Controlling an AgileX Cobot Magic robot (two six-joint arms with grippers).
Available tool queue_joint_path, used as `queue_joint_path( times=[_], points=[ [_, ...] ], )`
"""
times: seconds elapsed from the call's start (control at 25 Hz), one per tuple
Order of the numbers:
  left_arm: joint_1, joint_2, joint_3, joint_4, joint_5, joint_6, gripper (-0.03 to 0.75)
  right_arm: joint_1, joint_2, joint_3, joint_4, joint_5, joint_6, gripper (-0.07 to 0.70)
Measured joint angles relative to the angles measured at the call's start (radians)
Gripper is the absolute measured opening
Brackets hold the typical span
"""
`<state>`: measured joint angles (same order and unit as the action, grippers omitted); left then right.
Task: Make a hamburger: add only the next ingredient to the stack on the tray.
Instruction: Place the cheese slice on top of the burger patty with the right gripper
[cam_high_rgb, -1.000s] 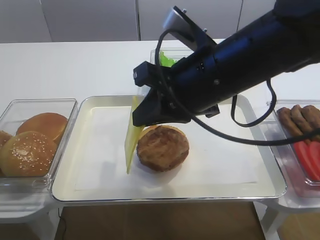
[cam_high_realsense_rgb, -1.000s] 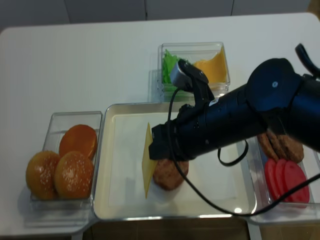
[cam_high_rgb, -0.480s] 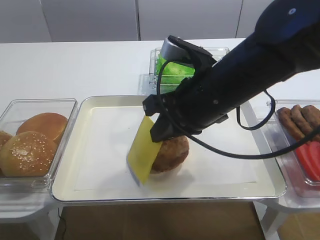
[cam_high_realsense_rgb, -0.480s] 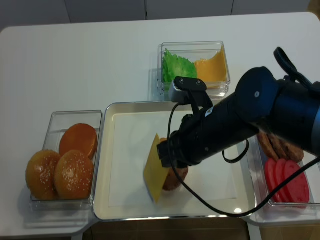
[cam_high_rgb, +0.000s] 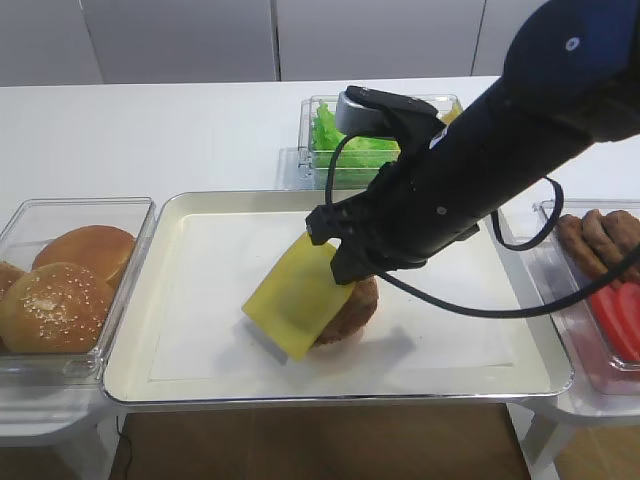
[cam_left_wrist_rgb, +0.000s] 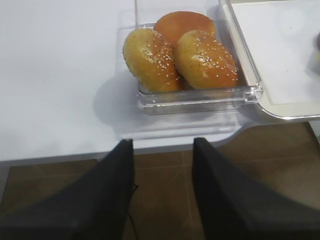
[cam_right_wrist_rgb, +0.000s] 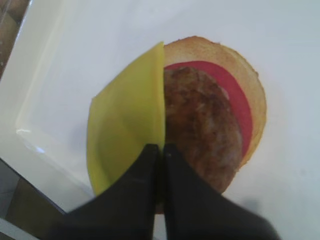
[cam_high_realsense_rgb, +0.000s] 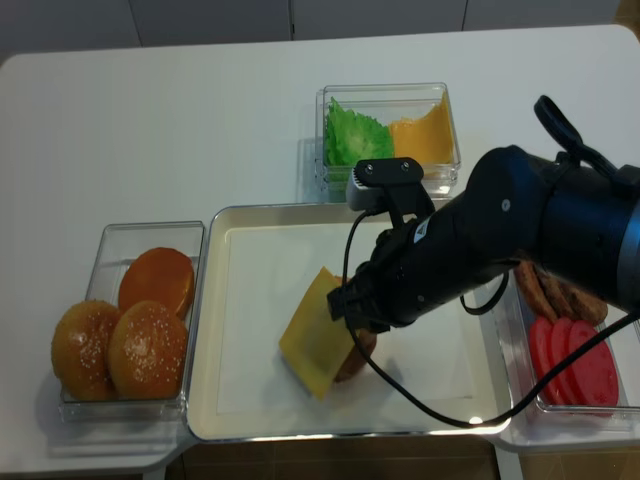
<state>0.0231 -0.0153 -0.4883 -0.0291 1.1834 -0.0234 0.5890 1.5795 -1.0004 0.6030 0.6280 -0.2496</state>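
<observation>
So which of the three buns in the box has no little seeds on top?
The smooth orange-brown bun at the back of the clear bin, farthest from the left gripper. The two buns in front of it, one and the other, are speckled with sesame seeds.

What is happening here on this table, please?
A robot is building a hamburger. Its right gripper has its jaws shut on one edge of a cheese slice and holds it tilted beside the stack of bun, red slice and patty on the tray. The cheese hangs over the patty's side and does not lie flat on it yet. The left gripper is open, off the table's edge near the bun bin, holding nothing.
</observation>
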Motion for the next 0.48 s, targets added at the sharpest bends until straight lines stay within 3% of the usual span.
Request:
queue_joint_path(
  times=[0.48],
  points=[
    [0.0, 0.0, 0.0, 0.0, 0.0, 0.0, 0.293, 0.0, 0.0, 0.0, -0.118, -0.01, 0.112, 0.03]
  ],
)
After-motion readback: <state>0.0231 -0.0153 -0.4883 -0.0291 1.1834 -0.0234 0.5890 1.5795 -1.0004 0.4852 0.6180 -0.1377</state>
